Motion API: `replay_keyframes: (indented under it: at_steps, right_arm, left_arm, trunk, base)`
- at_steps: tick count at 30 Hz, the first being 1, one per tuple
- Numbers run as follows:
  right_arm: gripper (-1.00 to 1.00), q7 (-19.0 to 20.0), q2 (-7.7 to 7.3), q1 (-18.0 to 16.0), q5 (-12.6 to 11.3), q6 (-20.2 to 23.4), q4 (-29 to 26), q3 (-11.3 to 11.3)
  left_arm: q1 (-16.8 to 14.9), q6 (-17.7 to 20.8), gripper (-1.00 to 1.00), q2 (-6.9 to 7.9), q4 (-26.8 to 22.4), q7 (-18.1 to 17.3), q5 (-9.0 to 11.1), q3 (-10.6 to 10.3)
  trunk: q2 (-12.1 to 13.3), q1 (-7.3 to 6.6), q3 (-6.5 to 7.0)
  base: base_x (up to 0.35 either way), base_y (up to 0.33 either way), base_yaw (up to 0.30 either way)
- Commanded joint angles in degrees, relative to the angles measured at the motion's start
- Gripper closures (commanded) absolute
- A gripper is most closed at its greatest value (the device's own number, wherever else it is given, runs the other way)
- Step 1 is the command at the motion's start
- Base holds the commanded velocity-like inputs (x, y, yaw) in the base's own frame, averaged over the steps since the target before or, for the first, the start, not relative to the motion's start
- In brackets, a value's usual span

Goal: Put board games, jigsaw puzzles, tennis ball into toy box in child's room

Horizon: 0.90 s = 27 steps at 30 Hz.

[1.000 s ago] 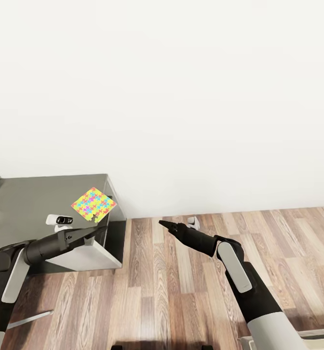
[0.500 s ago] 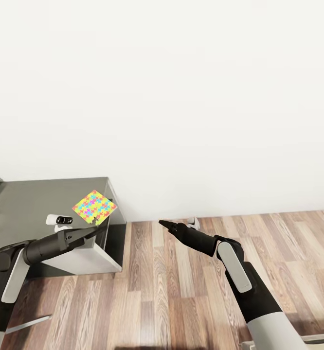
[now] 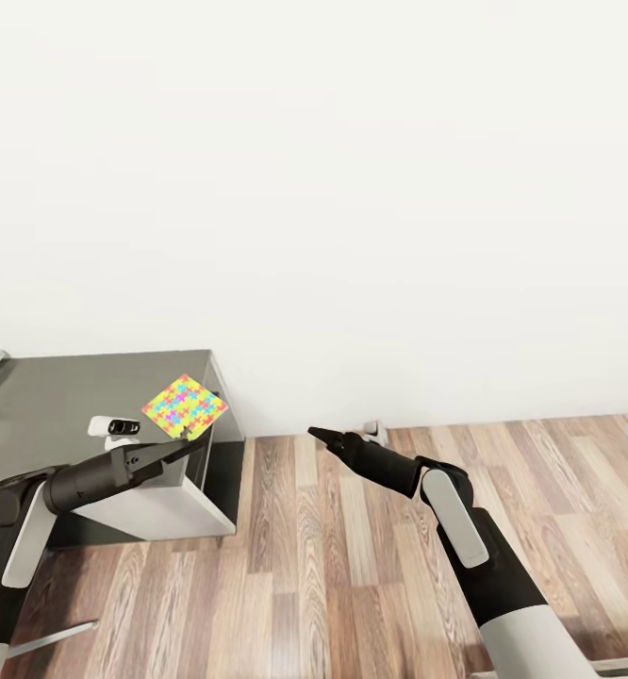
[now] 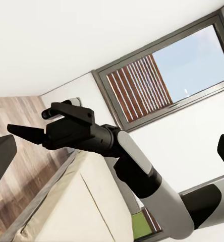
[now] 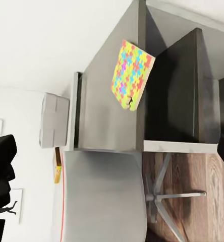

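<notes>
Meanwhile, a jigsaw puzzle [image 3: 185, 407] is being approached at the dark table [image 3: 59, 396] corner by the parted left gripper [image 3: 193, 443]; overhanging, it risks being knocked floorward.

The table [image 3: 59, 396] runs off the head view's left edge. The left gripper [image 3: 187, 445] covers the puzzle's [image 3: 184, 408] near corner (grip unclear).

Bright, even light fills every view — the white wall [image 3: 352, 189] is nearly blown out, shading only faintly grey toward the floor. Daylight shows through the window [image 4: 167, 75]. Shadows are soft, edges crisp — no blur.
</notes>
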Motion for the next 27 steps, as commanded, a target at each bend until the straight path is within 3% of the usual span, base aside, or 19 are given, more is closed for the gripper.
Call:
replay_keyframes:
  at_steps: [1,27]
  right_arm:
    - [-1.00,0.2,0.02,0.0,0.1,0.2,-0.1,-0.1]
    - [-1.00,0.1,0.01,1.1,0.1,0.2,-2.6,-0.2]
  left_arm:
    - [0.0,0.6,-1.00,0.01,0.0,-0.1,0.1,0.0]
    - [0.0,0.4,-1.00,-0.10,0.0,0.0,0.1,-0.2]
  trunk:
    - [-0.1,0.03,0.01]
    - [-0.1,0.03,2.50]
  base:
    - [0.000,0.000,0.000]
    - [0.000,0.000,0.000]
